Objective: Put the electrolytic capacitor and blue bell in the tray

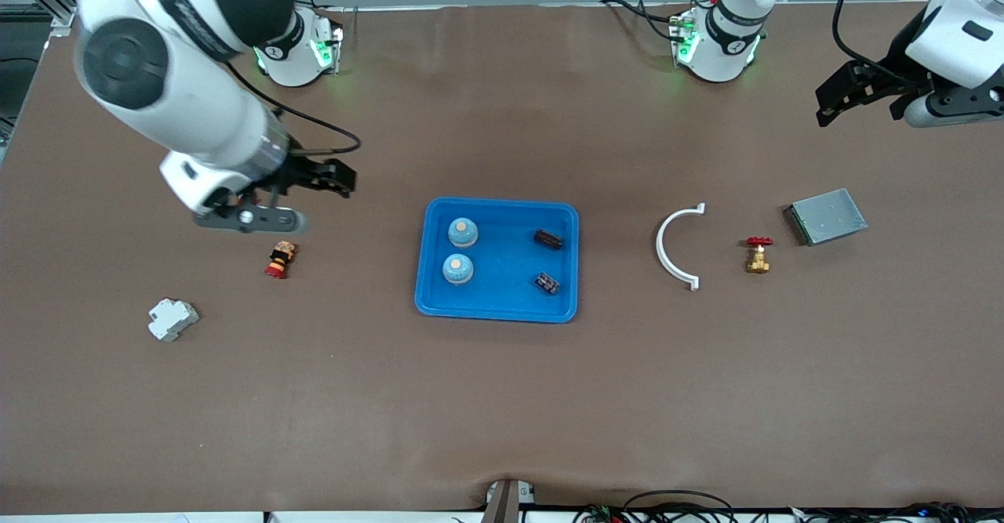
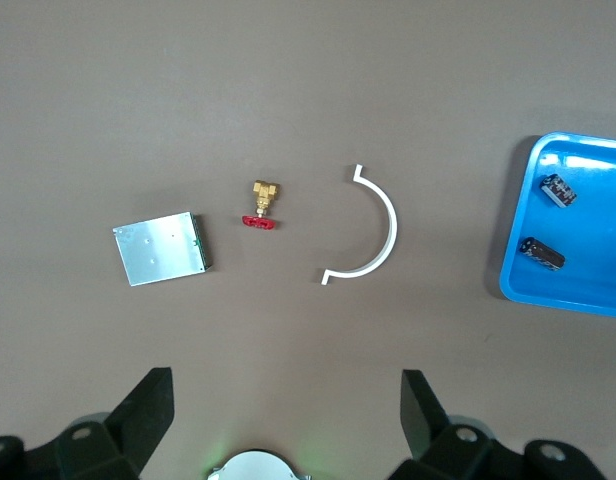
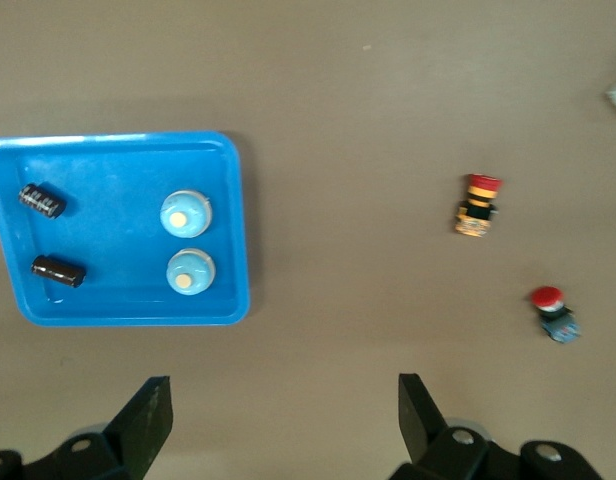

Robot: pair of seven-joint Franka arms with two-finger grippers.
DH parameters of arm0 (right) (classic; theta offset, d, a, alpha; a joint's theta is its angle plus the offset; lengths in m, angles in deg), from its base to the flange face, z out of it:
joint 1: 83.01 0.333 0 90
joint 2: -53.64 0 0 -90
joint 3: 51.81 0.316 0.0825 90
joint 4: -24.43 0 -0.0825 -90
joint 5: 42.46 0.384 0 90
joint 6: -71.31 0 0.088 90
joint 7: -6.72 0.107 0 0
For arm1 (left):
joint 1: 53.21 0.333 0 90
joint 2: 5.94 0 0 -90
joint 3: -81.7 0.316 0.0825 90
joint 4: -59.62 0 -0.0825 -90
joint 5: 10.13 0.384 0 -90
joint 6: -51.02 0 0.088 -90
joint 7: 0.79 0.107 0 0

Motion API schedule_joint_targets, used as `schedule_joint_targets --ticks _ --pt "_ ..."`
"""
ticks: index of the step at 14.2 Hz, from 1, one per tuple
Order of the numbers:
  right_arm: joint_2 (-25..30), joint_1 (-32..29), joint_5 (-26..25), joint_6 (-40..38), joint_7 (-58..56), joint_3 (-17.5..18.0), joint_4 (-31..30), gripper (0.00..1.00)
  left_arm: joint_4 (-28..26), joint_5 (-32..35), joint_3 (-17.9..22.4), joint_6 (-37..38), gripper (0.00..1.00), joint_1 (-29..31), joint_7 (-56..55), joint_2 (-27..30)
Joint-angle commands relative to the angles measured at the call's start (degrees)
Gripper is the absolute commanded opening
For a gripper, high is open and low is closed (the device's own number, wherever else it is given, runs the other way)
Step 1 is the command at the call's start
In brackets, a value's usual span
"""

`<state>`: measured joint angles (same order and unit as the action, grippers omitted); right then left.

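The bright-blue tray (image 1: 502, 203) lies mid-table. In it are two blue bells (image 1: 463, 232) (image 1: 457, 269) and two dark electrolytic capacitors (image 1: 548, 238) (image 1: 547, 282). The right wrist view shows the tray (image 3: 118, 190), the bells (image 3: 185, 212) and the capacitors (image 3: 41, 199). The left wrist view shows the tray's end (image 2: 588, 290) with both capacitors (image 2: 560, 189). My right gripper (image 1: 343, 179) (image 3: 283, 400) is open and empty, up over bare table beside the tray, toward the right arm's end. My left gripper (image 1: 825, 107) (image 2: 288, 400) is open and empty, high over the left arm's end.
A red-and-yellow push button (image 1: 280, 259) and a white breaker (image 1: 172, 319) lie toward the right arm's end. The right wrist view shows another red-capped button (image 3: 553, 312). A white half-ring clamp (image 1: 674, 247), a brass valve (image 1: 758, 254) and a grey metal box (image 1: 827, 216) lie toward the left arm's end.
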<state>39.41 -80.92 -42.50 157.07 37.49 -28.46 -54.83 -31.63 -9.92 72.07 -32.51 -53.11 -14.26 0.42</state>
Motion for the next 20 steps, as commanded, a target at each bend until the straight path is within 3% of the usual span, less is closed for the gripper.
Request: schedule_joint_targets --ticks 1,5,8,13,14,17,20 --pt "5.87 -4.01 1.27 -2.42 -1.93 0.47 -2.65 1.00 -0.43 -0.30 -0.22 -1.45 1.00 0.51 2.48 0.68" --pt "12.55 -10.43 1.62 -4.10 -13.00 -0.05 -6.95 1.00 1.59 -0.39 0.48 -1.73 1.00 0.95 3.19 -0.99" --pt "13.18 -9.04 1.97 -7.52 -13.54 -6.63 -6.09 1.00 2.04 -0.21 0.58 -1.55 1.00 1.04 3.10 -1.87" --pt "13.09 -10.96 1.98 -7.88 -16.86 -8.23 -5.64 1.00 2.04 0.76 1.01 -1.20 1.00 1.04 3.01 -2.75" --pt "12.92 -10.45 1.98 -7.80 -19.14 -10.58 -5.64 1.00 2.04 0.85 1.01 -1.20 1.00 1.04 3.01 -2.75" --pt "12.83 -2.12 2.06 -7.01 -21.54 -22.18 -5.64 1.00 2.12 0.85 1.01 1.07 1.00 1.83 5.73 -2.05" --pt "12.83 -1.39 1.98 -6.65 -21.54 -23.61 -5.73 1.00 2.92 0.76 0.93 1.96 1.00 2.27 5.91 -2.05"
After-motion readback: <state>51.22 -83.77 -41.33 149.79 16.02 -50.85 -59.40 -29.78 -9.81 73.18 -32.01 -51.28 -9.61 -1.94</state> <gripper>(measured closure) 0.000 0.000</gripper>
